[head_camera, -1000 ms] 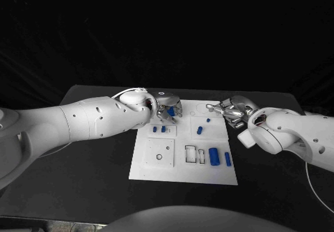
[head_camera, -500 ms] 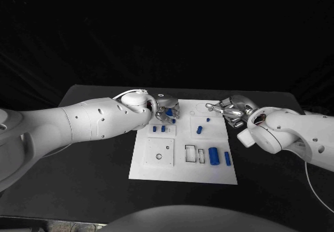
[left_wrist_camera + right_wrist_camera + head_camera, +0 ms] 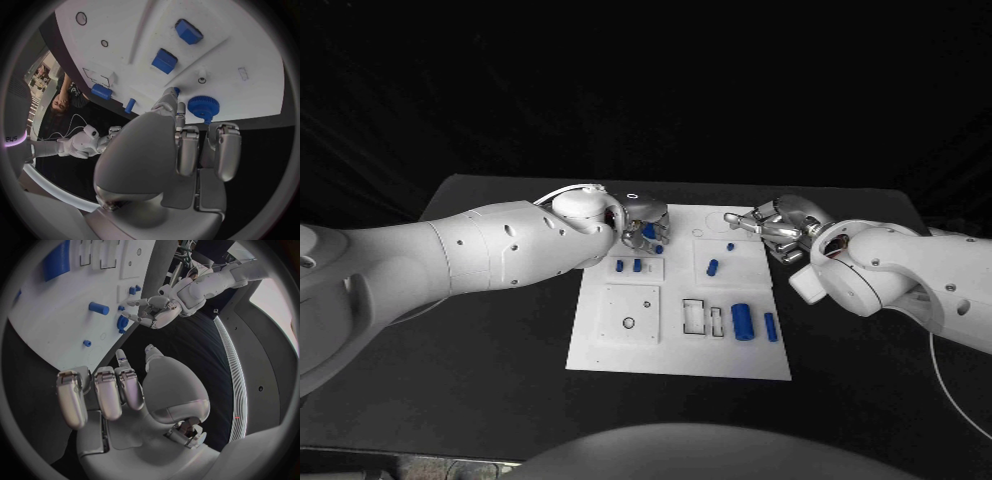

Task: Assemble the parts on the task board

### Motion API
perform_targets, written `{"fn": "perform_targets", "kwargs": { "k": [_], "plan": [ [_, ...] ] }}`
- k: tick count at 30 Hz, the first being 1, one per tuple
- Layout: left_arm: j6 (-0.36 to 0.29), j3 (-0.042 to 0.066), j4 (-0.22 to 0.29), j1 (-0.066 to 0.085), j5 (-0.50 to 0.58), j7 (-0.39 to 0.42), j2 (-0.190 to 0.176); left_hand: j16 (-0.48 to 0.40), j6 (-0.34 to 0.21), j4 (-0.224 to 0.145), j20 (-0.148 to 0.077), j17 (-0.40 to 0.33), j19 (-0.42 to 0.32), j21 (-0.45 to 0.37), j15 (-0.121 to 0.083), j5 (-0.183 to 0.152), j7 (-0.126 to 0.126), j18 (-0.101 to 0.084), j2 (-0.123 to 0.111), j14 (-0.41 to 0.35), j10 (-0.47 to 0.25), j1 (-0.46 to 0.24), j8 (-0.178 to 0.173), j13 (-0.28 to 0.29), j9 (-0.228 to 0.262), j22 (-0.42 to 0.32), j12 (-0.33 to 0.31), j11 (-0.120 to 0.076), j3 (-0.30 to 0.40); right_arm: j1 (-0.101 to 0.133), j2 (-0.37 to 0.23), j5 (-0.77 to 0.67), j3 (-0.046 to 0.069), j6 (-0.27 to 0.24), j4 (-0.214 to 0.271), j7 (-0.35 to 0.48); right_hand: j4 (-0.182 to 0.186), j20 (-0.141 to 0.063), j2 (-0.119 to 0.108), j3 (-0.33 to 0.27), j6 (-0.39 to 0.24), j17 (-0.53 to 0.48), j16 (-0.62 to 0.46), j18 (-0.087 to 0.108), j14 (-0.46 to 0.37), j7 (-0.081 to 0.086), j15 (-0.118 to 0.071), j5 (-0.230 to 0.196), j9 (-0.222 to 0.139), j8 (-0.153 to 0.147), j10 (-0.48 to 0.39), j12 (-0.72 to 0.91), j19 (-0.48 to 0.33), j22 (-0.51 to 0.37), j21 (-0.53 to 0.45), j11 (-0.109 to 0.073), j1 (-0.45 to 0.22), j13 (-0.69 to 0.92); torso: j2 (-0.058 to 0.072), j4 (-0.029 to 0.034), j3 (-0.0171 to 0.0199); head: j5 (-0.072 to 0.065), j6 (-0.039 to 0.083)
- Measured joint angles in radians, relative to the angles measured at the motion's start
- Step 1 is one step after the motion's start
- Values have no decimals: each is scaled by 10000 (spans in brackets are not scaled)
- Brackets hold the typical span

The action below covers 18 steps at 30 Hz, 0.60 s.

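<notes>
Although a second has gone by, little has shifted. The silver left hand (image 3: 643, 222) has stayed over the white rectangular task board (image 3: 675, 355) at about 11 o'clock, with only a slight sinking of the wrist toward the board. The round blue toothed knob (image 3: 203, 106) is still at its fingertips. In the left wrist view the knob sits on the board near its edge, with the fingers (image 3: 187, 145) reaching down close around it. Whether they pinch it or merely touch it I cannot tell. This reads as slow fine seating of the knob, not a fresh pick, so the task is barely further on.

The silver right hand (image 3: 783, 228) hovers at about 1 o'clock, one finger extended, the others curled, and holding nothing.

Several other parts lie on the board:
- Two small blue blocks (image 3: 629, 266) lie at 10 o'clock, just nearer than the left hand.
- A short blue peg (image 3: 714, 268) lies near the centre.
- A fat blue cylinder (image 3: 743, 323) and a slim blue bar (image 3: 772, 327) lie at 4 o'clock beside an empty rectangular slot (image 3: 694, 317).

The bulky left forearm hides its corner from the head view, and the two blocks sit close to the working fingers. A careless withdrawal could knock them.
</notes>
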Motion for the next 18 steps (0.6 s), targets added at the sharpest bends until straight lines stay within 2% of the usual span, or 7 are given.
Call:
{"fn": "perform_targets", "kwargs": {
  "k": [18],
  "plan": [
    [24,0,-266,-2,-42,-99,176,0,-34,20,1,0,0,0,-36,0,-35,1,0,-37,-71,0,0,1,-59,0,0,1,133,0,23,4,0,7,4,-19,0,0,0,0,0,-1,0,0,0,0,0,40,7,0,0,0,0,7,0,0,0,0,-6,-6,5,-16,-1]
  ]
}}
